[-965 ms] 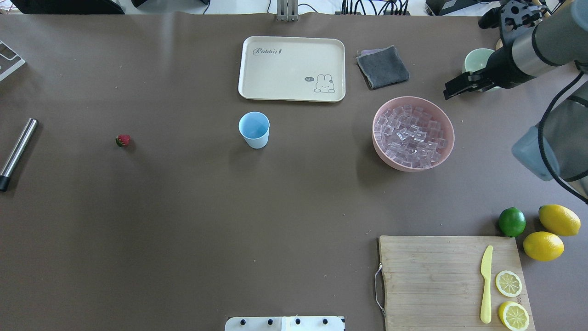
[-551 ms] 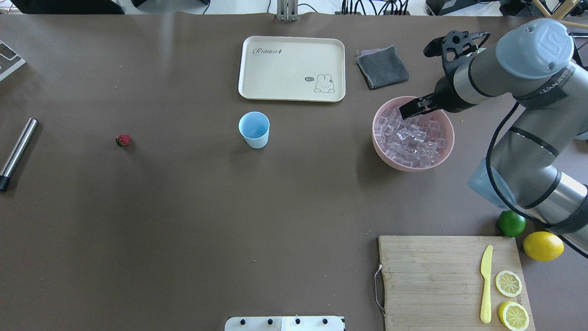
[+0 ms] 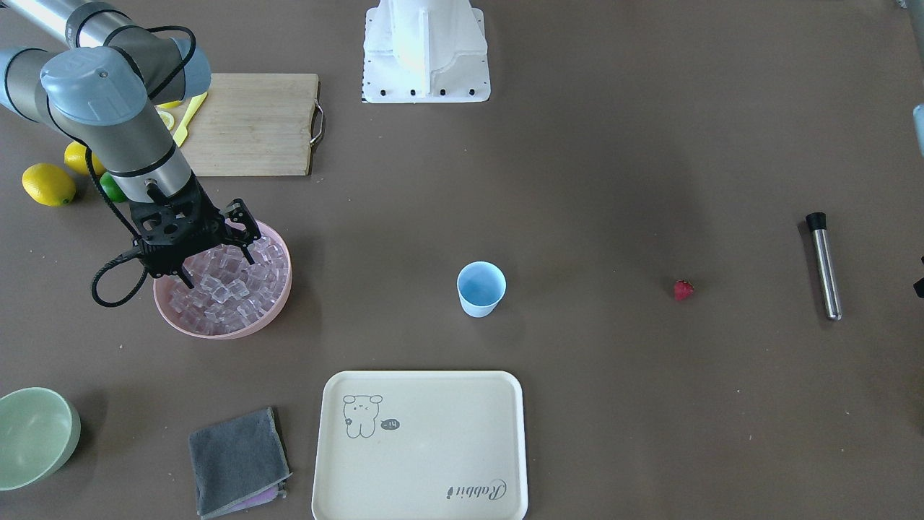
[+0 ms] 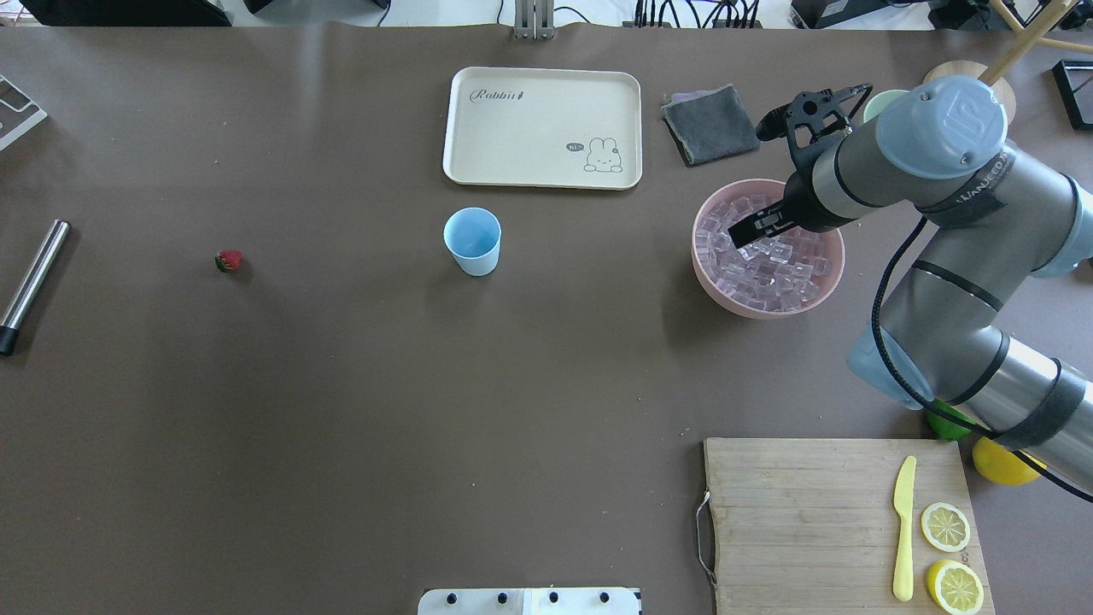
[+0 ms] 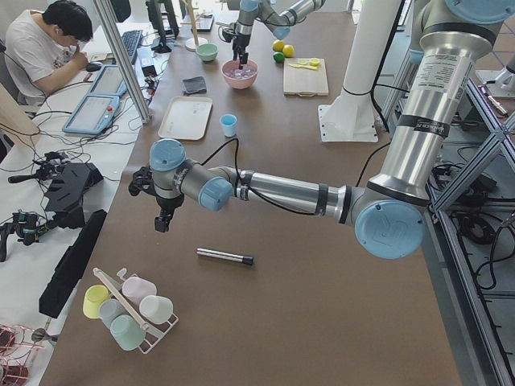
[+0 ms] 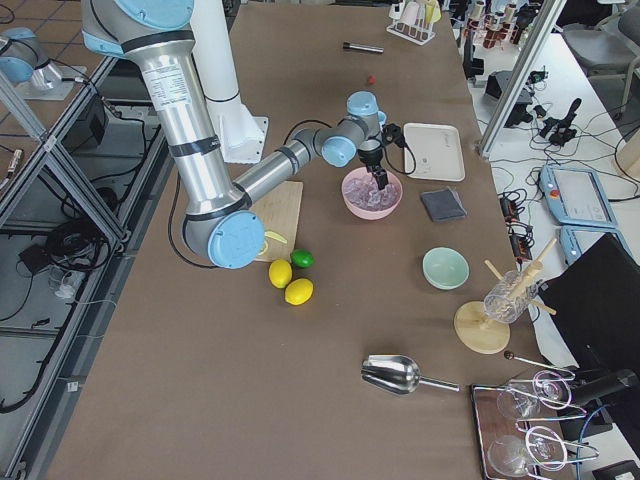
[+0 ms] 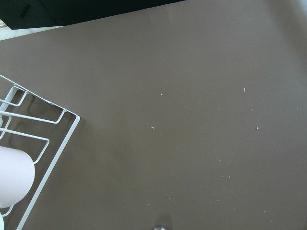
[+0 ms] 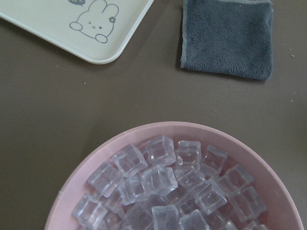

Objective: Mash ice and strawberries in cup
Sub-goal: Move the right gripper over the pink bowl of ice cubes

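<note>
R gripper point(image 3: 220, 269) jaws apart, tips at ice point(image 8: 158, 179) in bowl point(image 4: 726, 301); cup point(image 4: 472, 240) well to its left, strawberry point(image 4: 228, 260) farther. L gripper point(image 5: 161, 223): jaw state can't tell.

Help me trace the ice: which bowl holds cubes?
The wide pink plastic bowl under the right gripper, full of clear cubes; the pale green bowl looks empty.

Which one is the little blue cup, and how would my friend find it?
Find the cream tray with the rabbit drawing on the brown table. Right by its long edge, on the robot's side, stands one small cup. It is light blue, tall-sided and empty, unlike the wide pink bowl full of ice.
</note>
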